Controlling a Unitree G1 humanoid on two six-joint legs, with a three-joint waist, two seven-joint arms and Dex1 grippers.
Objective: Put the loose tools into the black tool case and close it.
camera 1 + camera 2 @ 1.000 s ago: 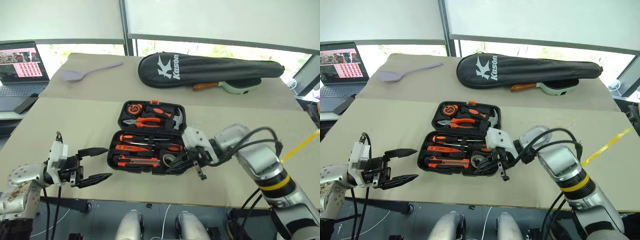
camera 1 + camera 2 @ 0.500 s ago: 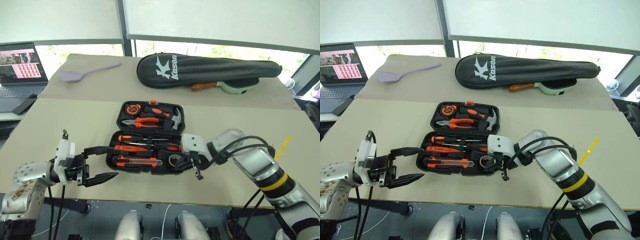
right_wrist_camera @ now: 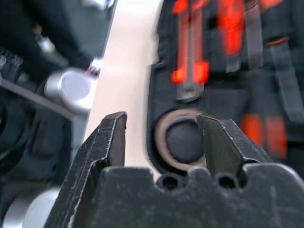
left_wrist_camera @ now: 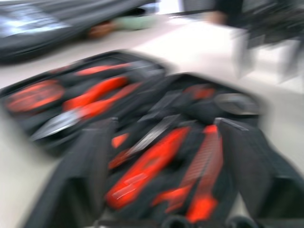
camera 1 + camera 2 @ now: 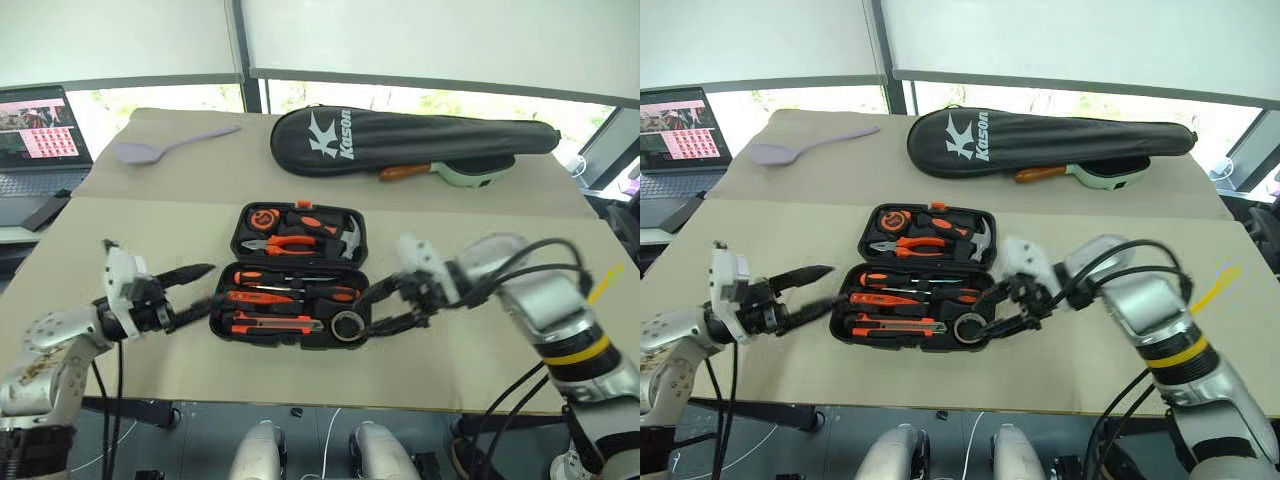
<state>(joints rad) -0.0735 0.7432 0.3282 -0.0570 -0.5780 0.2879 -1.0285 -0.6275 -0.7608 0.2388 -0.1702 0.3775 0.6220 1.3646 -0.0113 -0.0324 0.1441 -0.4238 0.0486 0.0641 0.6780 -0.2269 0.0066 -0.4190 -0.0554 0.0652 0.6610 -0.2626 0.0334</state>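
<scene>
A: What is differing from a second ago?

B: The right gripper point(image 5: 992, 307) was sitting pinched together down in the near right corner of the black tool case point(image 5: 293, 274). Now it is standing over the case's near right corner with its two black fingers spread apart and nothing between them. The small light tape roll point(image 5: 348, 326) is lying in that corner recess, plainly uncovered.

A: And the left side?

B: The left gripper point(image 5: 201, 285) has come forward to the case's left edge. Its fingers are narrower than before but parted, gripping nothing. Its upper fingertip is reaching the corner of the near half; I cannot tell whether it is touching.

A: Where is the case sitting?

B: Mid-table, lying open, lid half away from the robot. The near half is holding two black-and-orange screwdrivers point(image 5: 297, 295), a slim tester pen point(image 5: 298, 280) and the utility knife point(image 5: 277, 322). The lid half is carrying the pliers point(image 5: 290, 242) and the hammer point(image 5: 345, 236).

A: Is any writing showing?

B: The long black racket bag point(image 5: 410, 140) at the far edge is reading "Kason" in white beside a big stylised K. Nothing on the laptop point(image 5: 38, 135) screen at the far left is legible. The lilac spatula point(image 5: 170, 144) is lying near it, unchanged.
</scene>
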